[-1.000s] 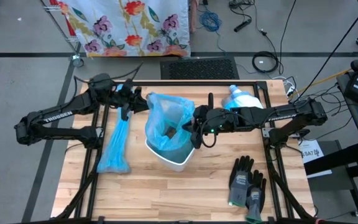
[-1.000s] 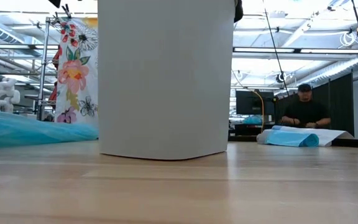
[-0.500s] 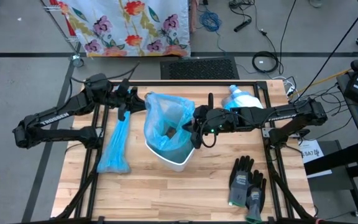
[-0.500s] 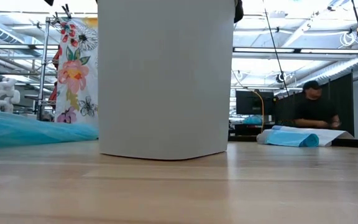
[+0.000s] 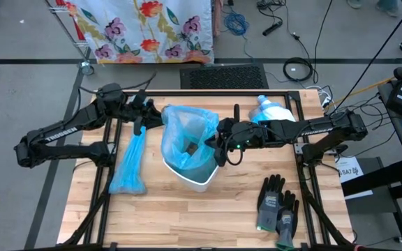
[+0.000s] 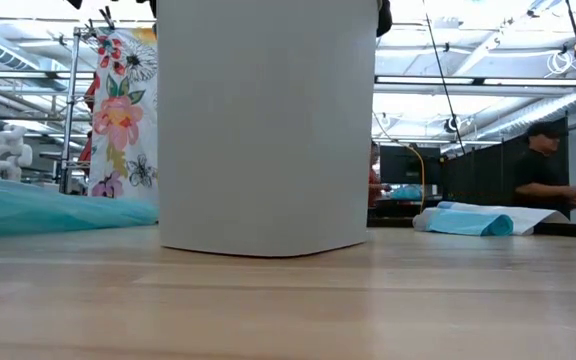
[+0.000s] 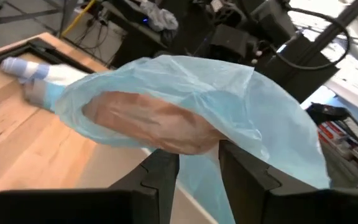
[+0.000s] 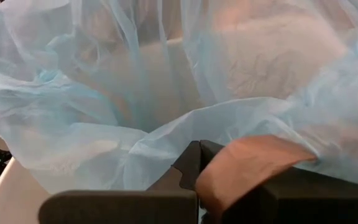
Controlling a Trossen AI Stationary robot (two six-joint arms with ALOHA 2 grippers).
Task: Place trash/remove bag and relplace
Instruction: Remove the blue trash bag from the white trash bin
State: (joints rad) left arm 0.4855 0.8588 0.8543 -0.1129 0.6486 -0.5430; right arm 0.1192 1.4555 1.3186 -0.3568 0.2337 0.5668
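A white trash bin (image 5: 199, 178) stands near the middle of the wooden table (image 5: 187, 223), lined with a light blue bag (image 5: 187, 132) whose mouth billows above the rim. Brown crumpled trash (image 5: 189, 147) lies down inside the bag.

The left gripper (image 5: 145, 115) is at the far-left edge of the bag's mouth. In its wrist view the two dark fingers (image 7: 166, 171) stand a little apart, with the blue film beyond their bare tips.

The right gripper (image 5: 222, 139) sits at the right side of the bag's mouth, its claw closed on the bag's edge.

A flattened blue bag (image 5: 130, 166) lies on the table left of the bin. A pair of grey-black gloves (image 5: 278, 206) lies at the near right, and a blue-and-white packet (image 5: 271, 111) at the far right.

In the low view a person (image 6: 546, 170) stands in the room beyond.
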